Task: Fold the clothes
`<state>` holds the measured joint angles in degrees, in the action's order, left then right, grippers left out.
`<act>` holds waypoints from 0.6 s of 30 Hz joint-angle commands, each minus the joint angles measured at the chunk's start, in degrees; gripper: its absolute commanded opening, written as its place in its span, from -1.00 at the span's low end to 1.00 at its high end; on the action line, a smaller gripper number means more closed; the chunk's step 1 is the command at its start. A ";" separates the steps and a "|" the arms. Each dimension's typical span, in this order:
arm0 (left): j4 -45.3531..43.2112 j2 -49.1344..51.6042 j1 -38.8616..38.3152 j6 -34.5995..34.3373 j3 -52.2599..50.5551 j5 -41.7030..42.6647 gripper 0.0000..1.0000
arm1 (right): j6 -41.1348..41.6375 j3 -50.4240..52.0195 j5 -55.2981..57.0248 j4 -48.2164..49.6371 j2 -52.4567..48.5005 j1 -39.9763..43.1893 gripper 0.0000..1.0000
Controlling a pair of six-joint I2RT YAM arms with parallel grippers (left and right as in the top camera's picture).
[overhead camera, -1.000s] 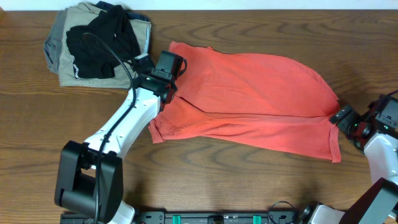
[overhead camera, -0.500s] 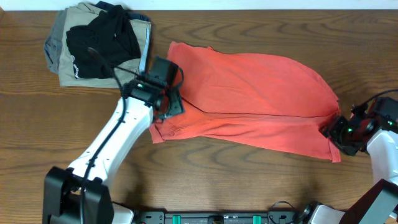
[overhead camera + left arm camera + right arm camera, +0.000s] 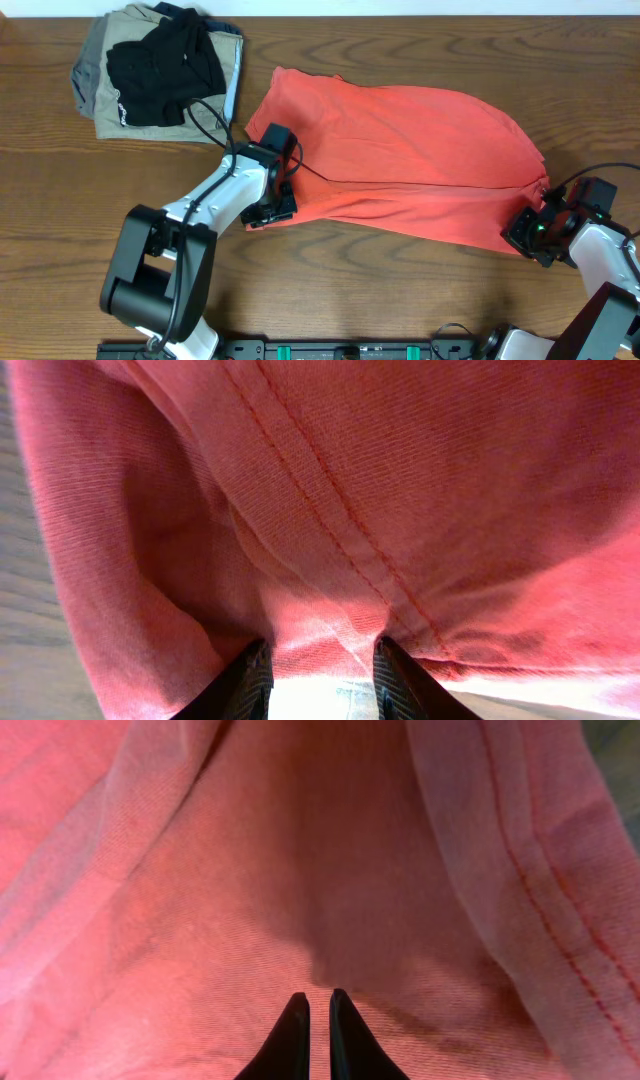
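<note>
The clothes, a red-orange T-shirt point(image 3: 400, 150), lie spread across the middle of the table, with no lettering showing. My left gripper point(image 3: 272, 205) is at the shirt's front left corner. In the left wrist view point(image 3: 320, 675) a bunched fold of the stitched hem point(image 3: 330, 540) sits between its two fingertips, which stand a little apart and are still closing on it. My right gripper point(image 3: 522, 232) is at the shirt's front right corner. The right wrist view point(image 3: 319, 1010) shows its fingertips nearly touching, with a thin layer of red cloth point(image 3: 250, 870) pinched between them.
A pile of khaki and grey folded garments point(image 3: 100, 95) with a black garment point(image 3: 165, 60) on top sits at the back left. Brown wooden table point(image 3: 400, 290) shows in front of the shirt and at both sides.
My left gripper came forward from the shirt's upper left edge to its front left corner. My right gripper slid left onto the front right corner. Both jaws closed in.
</note>
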<state>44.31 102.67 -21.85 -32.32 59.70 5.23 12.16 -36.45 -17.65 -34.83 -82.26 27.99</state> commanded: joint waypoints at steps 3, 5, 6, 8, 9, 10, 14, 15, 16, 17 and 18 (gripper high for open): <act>0.72 1.99 0.31 -0.61 0.17 -1.75 -0.30 | 0.68 0.17 4.20 -0.52 -0.50 -0.48 -0.95; 1.81 2.03 0.33 -2.84 0.17 -4.70 -0.32 | 0.66 0.17 4.37 -0.79 -0.50 -0.46 -0.97; 2.38 2.03 0.44 -3.52 0.17 -5.95 -0.38 | 0.68 0.17 4.35 -0.96 -0.50 -0.46 -0.97; 3.28 2.03 1.03 -3.52 0.17 -6.16 -0.47 | 0.68 0.15 4.35 -1.38 -0.48 -0.42 -0.98; 3.98 2.03 1.49 -3.52 0.17 -6.14 -0.56 | 0.68 0.13 4.33 -1.49 -0.48 -0.39 -0.97; 4.79 2.03 2.03 -3.52 0.17 -6.16 -0.70 | 0.70 0.09 4.33 -1.73 -0.48 -0.39 -0.97; 8.41 2.01 4.66 -3.80 0.17 -6.14 -0.87 | 1.14 -0.83 4.31 -3.76 -0.46 0.33 -0.98; 9.46 2.01 5.40 -4.35 0.17 -6.14 -0.88 | 1.14 -1.18 4.31 -4.46 -0.46 0.66 -0.98; 10.34 2.01 6.10 -4.85 0.17 -6.12 -0.88 | 1.09 -1.46 4.35 -5.09 -0.46 0.98 -0.98; 10.91 1.99 6.62 -5.05 0.17 -6.12 -0.88 | 1.09 -1.64 4.35 -5.62 -0.46 1.33 -0.98; 11.34 1.86 7.17 -5.05 0.17 -6.12 -0.88 | 1.09 -1.77 4.35 -6.08 -0.46 1.64 -0.98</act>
<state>54.48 103.83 -16.16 -36.05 59.72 0.82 12.62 -36.69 -13.65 -40.23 -82.41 28.62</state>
